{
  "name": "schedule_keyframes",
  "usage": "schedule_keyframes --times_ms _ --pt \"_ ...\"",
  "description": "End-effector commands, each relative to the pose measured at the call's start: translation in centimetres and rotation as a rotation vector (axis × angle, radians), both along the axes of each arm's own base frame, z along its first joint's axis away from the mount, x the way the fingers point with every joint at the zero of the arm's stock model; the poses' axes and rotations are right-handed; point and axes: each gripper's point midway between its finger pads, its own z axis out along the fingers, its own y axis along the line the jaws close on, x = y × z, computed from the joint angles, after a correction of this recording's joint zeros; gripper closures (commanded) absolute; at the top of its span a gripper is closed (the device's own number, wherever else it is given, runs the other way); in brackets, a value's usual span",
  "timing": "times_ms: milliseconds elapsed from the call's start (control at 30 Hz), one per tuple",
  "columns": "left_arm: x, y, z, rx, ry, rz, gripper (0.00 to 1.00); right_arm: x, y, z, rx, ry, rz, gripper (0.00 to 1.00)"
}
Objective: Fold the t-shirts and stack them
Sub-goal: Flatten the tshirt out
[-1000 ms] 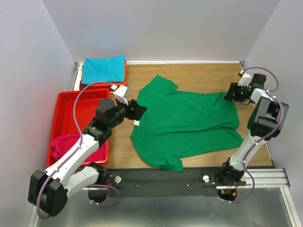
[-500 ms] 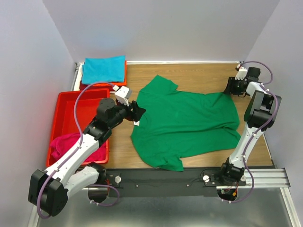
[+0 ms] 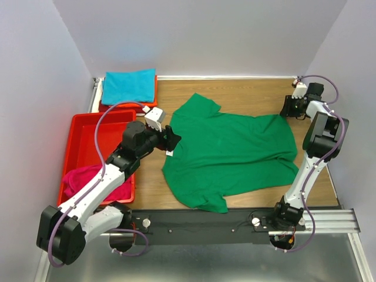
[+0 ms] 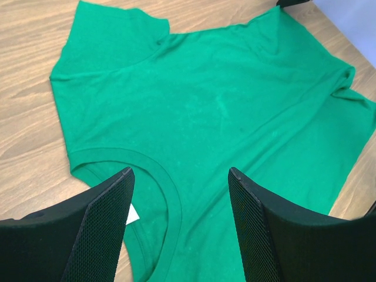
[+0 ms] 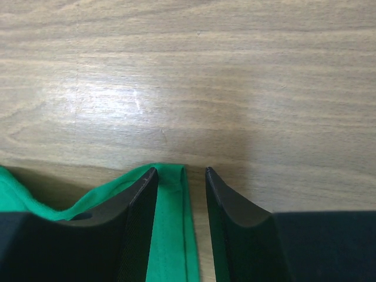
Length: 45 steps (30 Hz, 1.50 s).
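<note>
The green t-shirt lies crosswise, collar leftward, hem rightward. The left gripper gapes over the collar; the right gripper straddles the hem, slightly apart.

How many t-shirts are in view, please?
3: green cloth t-shirt spread mid-table; crumpled magenta t-shirt in the red plastic tray; folded teal t-shirt back-left. Others may be hidden.

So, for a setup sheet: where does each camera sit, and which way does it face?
Top external: fixed above and behind the arms, looking down at the table; both arms show, left gripper at the collar of the green t-shirt, right gripper at its far right corner.
Left wrist: on the left arm, looking past its open fingers across the shirt.
Right wrist: on the right arm, looking down at wood; its fingers straddle the hem.
Shared: all see the green t-shirt.
</note>
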Motion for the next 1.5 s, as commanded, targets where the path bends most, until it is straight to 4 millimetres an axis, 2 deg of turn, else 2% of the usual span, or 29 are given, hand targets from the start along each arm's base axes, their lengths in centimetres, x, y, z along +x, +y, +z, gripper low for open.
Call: schedule_keyframes --times_ms 0,200,367,400,567,600,667,700,733,800,833,900,933,967,1000,1033,1067,1133,1167,1367,1433,1467 --pt "0.7 -0.1 0.9 0.005 -0.025 -0.003 0.27 -3.9 2.2 -3.1 0.080 0.151 0.037 0.54" --pt "0.6 -0.4 0.8 0.000 -0.017 -0.016 0.27 -4.3 3.2 -3.0 0.129 0.162 0.065 0.54" --pt "0.5 -0.5 0.7 -0.005 -0.011 -0.023 0.27 -4.7 2.2 -3.9 0.060 0.198 0.056 0.55" --pt "0.6 -0.4 0.7 -0.003 -0.012 -0.014 0.27 -4.9 2.2 -4.2 0.049 0.208 0.064 0.59" --pt "1.1 -0.2 1.1 0.006 -0.028 0.003 0.27 -5.8 2.4 -4.7 0.024 0.236 0.091 0.68" --pt "1.4 -0.1 1.2 0.010 -0.032 0.011 0.27 -6.0 2.4 -4.7 0.023 0.245 0.093 0.74" --pt "2.0 -0.2 1.5 0.017 -0.040 0.013 0.27 -6.3 2.5 -4.7 0.018 0.249 0.103 0.81" --pt "2.3 -0.3 1.7 0.019 -0.044 0.014 0.27 -6.3 2.5 -4.5 0.018 0.247 0.105 0.93" --pt "3.1 -0.6 1.9 0.019 -0.045 0.020 0.27 -6.6 2.5 -4.6 0.015 0.252 0.106 0.99" --pt "4.3 -0.7 2.1 0.018 -0.046 0.028 0.27 -6.8 2.4 -4.1 0.008 0.248 0.101 0.99" --pt "4.9 -0.9 2.3 0.021 -0.051 0.030 0.27 -6.7 2.4 -3.8 0.004 0.239 0.098 1.00" --pt "7.7 -1.4 2.1 0.048 -0.040 0.039 0.27 -6.7 2.1 -3.3 -0.005 0.228 0.069 1.00" --pt "8.9 -1.3 1.8 0.065 -0.034 0.030 0.28 -5.9 1.8 -2.0 -0.020 0.179 0.041 1.00" --pt "11.3 -1.9 1.0 0.096 -0.002 0.025 0.28 -6.4 1.7 -2.1 -0.025 0.181 0.024 0.99" --pt "12.9 -1.7 0.2 0.142 0.002 0.023 0.29 -5.8 1.5 -0.9 -0.036 0.140 0.004 1.00" --pt "14.8 -2.0 -3.6 0.188 0.085 0.015 0.30 -5.9 1.5 -0.6 -0.036 0.130 0.001 1.00" --pt "16.8 -2.5 -2.2 0.202 0.081 0.008 0.32 -6.3 1.7 -0.8 -0.030 0.130 0.000 0.99" --pt "19.3 -3.0 -3.9 0.253 0.107 -0.014 0.34 -6.6 2.0 -0.4 -0.027 0.119 0.008 1.00" --pt "21.5 -3.6 -5.0 0.275 0.132 -0.019 0.35 -7.0 2.2 -0.2 -0.025 0.115 0.014 1.00" --pt "28.0 -5.8 -7.1 0.327 0.107 -0.049 0.37 -7.4 3.1 -0.2 0.002 0.107 0.046 0.99" --pt "29.2 -6.3 -7.4 0.320 0.107 -0.053 0.37 -7.3 3.3 -0.2 0.012 0.103 0.052 1.00" --pt "29.7 -6.4 -9.7 0.326 0.143 -0.056 0.37 -7.3 3.3 -0.1 0.013 0.103 0.053 0.99"
